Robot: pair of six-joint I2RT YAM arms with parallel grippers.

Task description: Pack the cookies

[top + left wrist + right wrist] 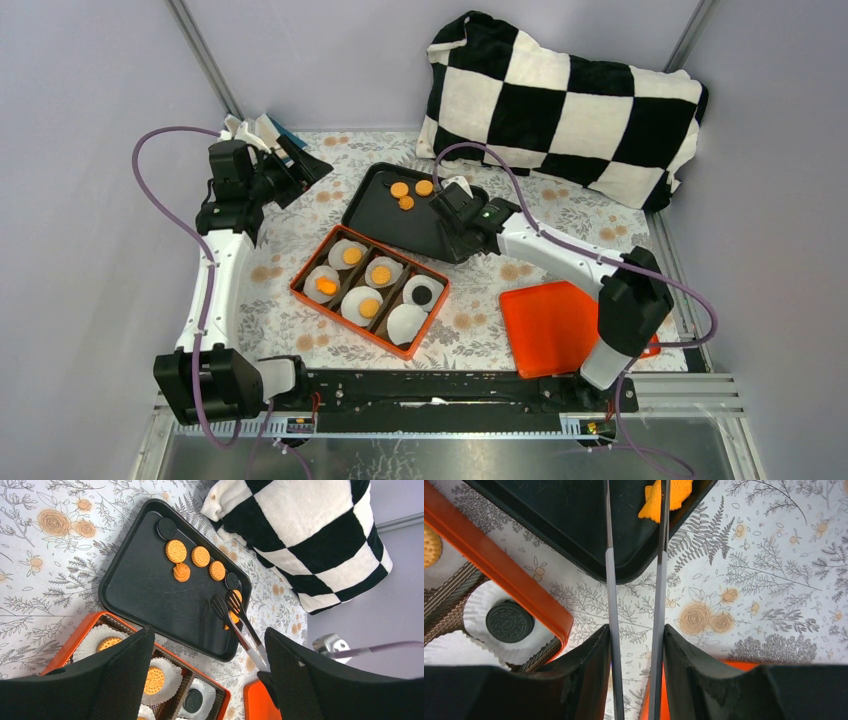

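Note:
A black tray [385, 215] holds four round orange cookies [200, 556], a swirl-shaped one [182, 572] and a fish-shaped cookie [663, 500] near its right corner. My right gripper [455, 215] is shut on black tongs [610, 580]. The tong arms stand slightly apart, and their tips are over the fish cookie [233, 617]. I cannot tell if they touch it. An orange box [370, 290] has white liners in its compartments. Several hold orange cookies, one holds a dark cookie [509, 622], and one liner is bare. My left gripper [300, 165] is open and empty, raised at the back left.
Two dark round cookies [166, 528] also lie on the black tray. An orange lid [550, 325] lies flat at the front right, under the right arm. A black-and-white checked pillow [565, 100] fills the back right. The floral cloth [300, 330] covers the table.

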